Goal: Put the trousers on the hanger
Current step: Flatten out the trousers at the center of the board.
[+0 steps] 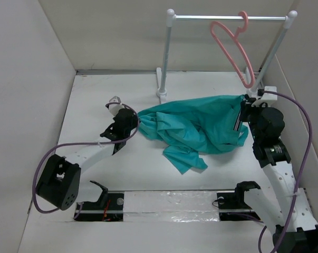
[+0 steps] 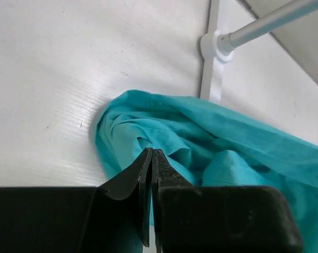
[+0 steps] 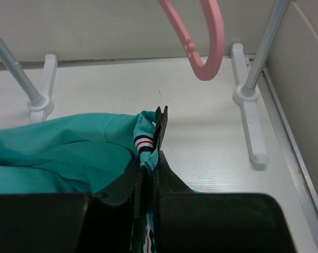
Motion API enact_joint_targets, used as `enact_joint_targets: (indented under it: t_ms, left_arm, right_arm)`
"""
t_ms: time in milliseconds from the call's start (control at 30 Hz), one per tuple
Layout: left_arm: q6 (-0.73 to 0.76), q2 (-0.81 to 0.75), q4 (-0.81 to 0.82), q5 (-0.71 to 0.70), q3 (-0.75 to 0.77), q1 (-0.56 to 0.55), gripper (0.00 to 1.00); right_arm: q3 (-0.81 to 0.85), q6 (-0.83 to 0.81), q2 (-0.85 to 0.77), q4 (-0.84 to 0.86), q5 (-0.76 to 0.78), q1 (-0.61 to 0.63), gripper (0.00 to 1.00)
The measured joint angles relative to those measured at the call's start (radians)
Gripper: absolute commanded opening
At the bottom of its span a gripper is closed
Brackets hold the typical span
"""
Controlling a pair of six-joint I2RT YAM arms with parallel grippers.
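The left gripper (image 2: 151, 153), jaws together, seemingly holds nothing at the edge of the trousers (image 2: 227, 138).

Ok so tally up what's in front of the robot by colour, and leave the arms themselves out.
Teal: 1, the trousers
Pink: 1, the hanger
White and grey: 1, the rail stand
Total: 3

A rail stand (image 1: 201, 17) of white and grey metal stands at 12 to 1 o'clock on the white table (image 1: 90, 100), with both posts upright on flat white feet. Pale walls (image 1: 27, 79) close the table at 9, 12 and 3 o'clock. A shiny strip (image 1: 169, 203) lies at 6 o'clock.
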Motion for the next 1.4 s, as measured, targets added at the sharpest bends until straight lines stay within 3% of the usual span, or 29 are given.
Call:
enact_joint_targets:
  t_ms: [33,67,133,167,367,567,700,767,800,833,967,1100,1267,1400]
  left_arm:
    - [-0.001,0.001,-0.001,0.003,-0.001,0.000,0.09]
    - [-0.002,0.010,0.004,0.007,-0.007,0.000,0.23]
    - [-0.007,0.032,0.006,0.019,-0.036,0.008,0.41]
    - [-0.009,0.046,0.004,0.029,-0.054,0.012,0.55]
    - [0.018,0.143,0.038,0.106,-0.090,0.048,0.71]
    - [0.060,0.227,0.185,0.216,-0.082,0.049,0.72]
    - [0.068,0.329,0.261,0.280,-0.040,0.049,0.52]
    - [0.065,0.364,0.279,0.299,-0.019,0.049,0.25]
    - [0.063,0.374,0.285,0.306,-0.014,0.049,0.03]
    - [0.058,0.378,0.285,0.309,-0.011,0.049,0.00]
    - [0.067,0.358,0.232,0.290,0.008,0.048,0.00]
    - [0.080,0.241,0.070,0.224,0.066,0.049,0.00]
    - [0.140,0.084,-0.187,0.098,0.300,0.069,0.00]
    - [0.203,-0.030,-0.336,-0.002,0.475,0.121,0.00]
  right_arm:
    - [0.008,0.000,-0.013,-0.011,0.000,-0.002,0.00]
    - [0.018,-0.002,-0.017,-0.017,0.000,-0.005,0.00]
    - [0.035,-0.004,-0.015,-0.024,-0.001,-0.006,0.00]
    - [0.038,-0.004,-0.010,-0.026,-0.003,-0.006,0.00]
    - [0.039,-0.008,-0.005,-0.059,-0.018,-0.006,0.00]
    - [0.035,-0.013,-0.005,-0.062,-0.043,-0.007,0.00]
    - [0.021,-0.016,-0.005,-0.062,-0.073,-0.007,0.00]
    - [0.016,-0.019,-0.005,-0.061,-0.083,-0.007,0.00]
    - [0.013,-0.019,-0.005,-0.061,-0.085,-0.007,0.00]
    - [0.012,-0.019,-0.005,-0.061,-0.087,-0.007,0.00]
    - [0.011,-0.019,-0.005,-0.061,-0.087,-0.009,0.00]
    - [0.016,-0.018,-0.005,-0.071,-0.087,-0.010,0.00]
    - [0.097,-0.019,-0.048,-0.185,-0.085,-0.010,0.00]
    - [0.259,-0.019,-0.147,-0.301,-0.083,-0.011,0.00]
